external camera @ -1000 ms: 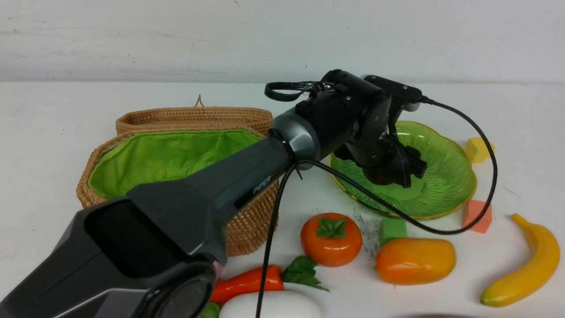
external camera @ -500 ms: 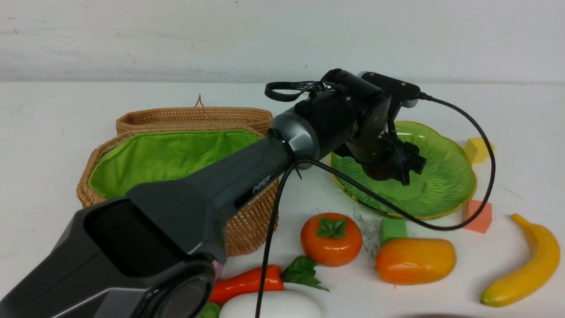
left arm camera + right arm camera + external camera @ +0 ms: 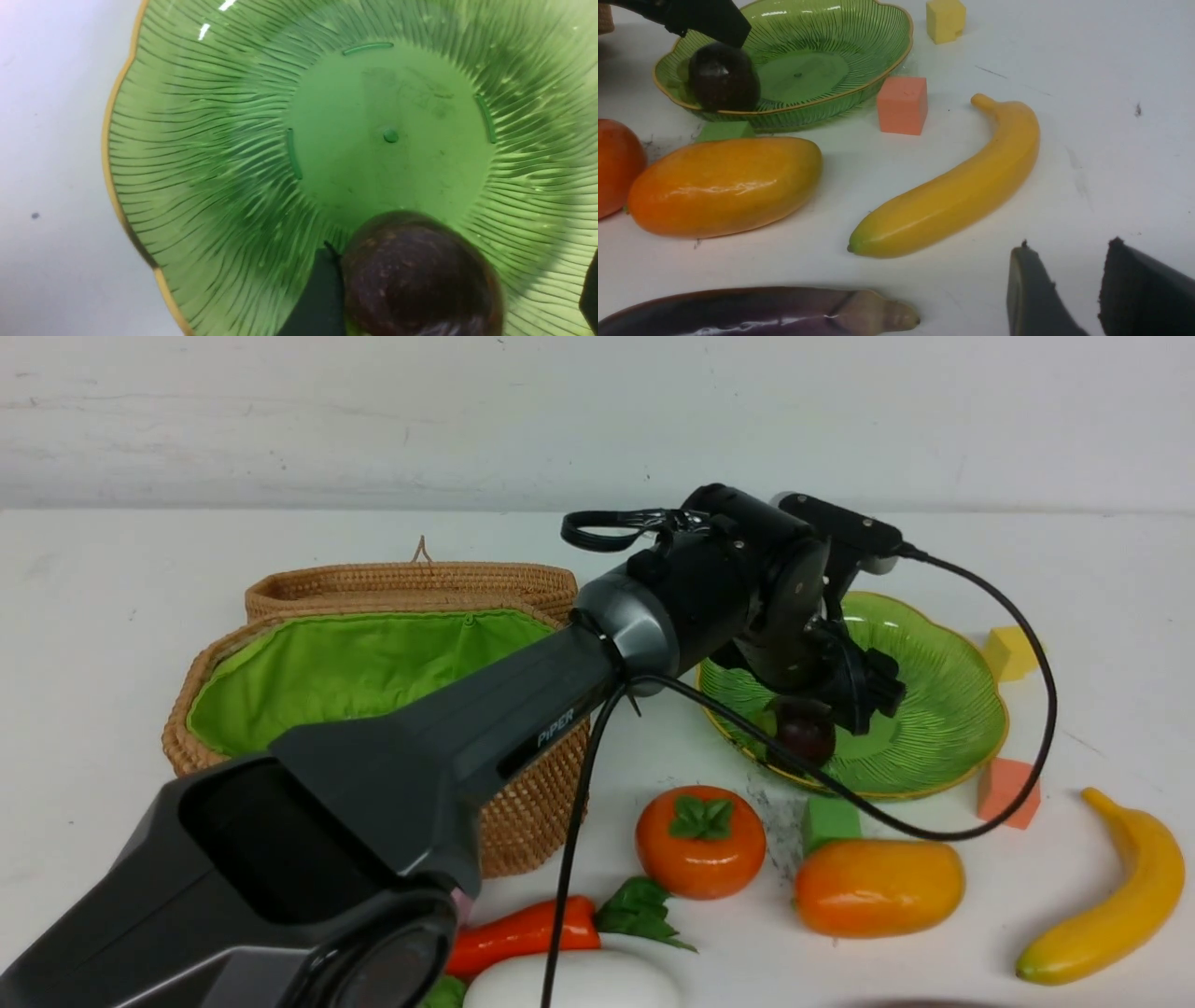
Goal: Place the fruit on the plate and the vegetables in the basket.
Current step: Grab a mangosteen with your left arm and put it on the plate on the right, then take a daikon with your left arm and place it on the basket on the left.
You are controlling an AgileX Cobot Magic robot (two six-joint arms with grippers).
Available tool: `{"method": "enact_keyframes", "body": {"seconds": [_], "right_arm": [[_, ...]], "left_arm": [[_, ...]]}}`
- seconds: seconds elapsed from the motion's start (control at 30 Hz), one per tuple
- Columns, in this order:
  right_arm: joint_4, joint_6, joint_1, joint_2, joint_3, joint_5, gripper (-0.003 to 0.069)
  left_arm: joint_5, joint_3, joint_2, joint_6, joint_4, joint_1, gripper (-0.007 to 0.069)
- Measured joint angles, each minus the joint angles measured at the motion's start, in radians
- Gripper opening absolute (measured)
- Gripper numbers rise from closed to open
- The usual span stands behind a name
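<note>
Nearest, the right pincer (image 3: 1069, 247) hangs part-open and empty over the counter (image 3: 93, 616), by the eggplant (image 3: 738, 312). Banana (image 3: 1111, 896), mango (image 3: 878, 887) and persimmon (image 3: 700, 840) lie unsorted. Farther off, the left pincer (image 3: 836, 705) is still spread wide, and the mangosteen (image 3: 805, 735) now sits freed inside the plate (image 3: 943, 709), near its front rim. By my judgement, the first fruit is delivered.
</note>
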Motion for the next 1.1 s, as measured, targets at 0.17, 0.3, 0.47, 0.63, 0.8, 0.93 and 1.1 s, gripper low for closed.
{"method": "enact_keyframes", "body": {"seconds": [0.17,0.3,0.47,0.63,0.8,0.93,1.1], "right_arm": [[0.0,0.0,0.0,0.0,0.0,0.0,0.0245],[0.0,0.0,0.0,0.0,0.0,0.0,0.0245],[0.0,0.0,0.0,0.0,0.0,0.0,0.0245],[0.0,0.0,0.0,0.0,0.0,0.0,0.0245],[0.0,0.0,0.0,0.0,0.0,0.0,0.0245],[0.0,0.0,0.0,0.0,0.0,0.0,0.0245],[0.0,0.0,0.0,0.0,0.0,0.0,0.0245]], "left_arm": [[0.057,0.0,-0.051,0.012,0.004,0.0,0.0615],[0.166,0.0,-0.148,0.046,0.005,0.0,0.0523],[0.36,-0.001,-0.255,0.098,0.008,0.002,0.0378],[0.408,0.1,-0.402,0.098,-0.071,0.057,0.0228],[0.411,0.371,-0.609,0.18,-0.118,0.117,0.0197],[0.369,0.7,-0.771,0.221,-0.141,0.105,0.0252],[0.247,0.971,-0.802,0.245,-0.097,0.043,0.0372]]}}
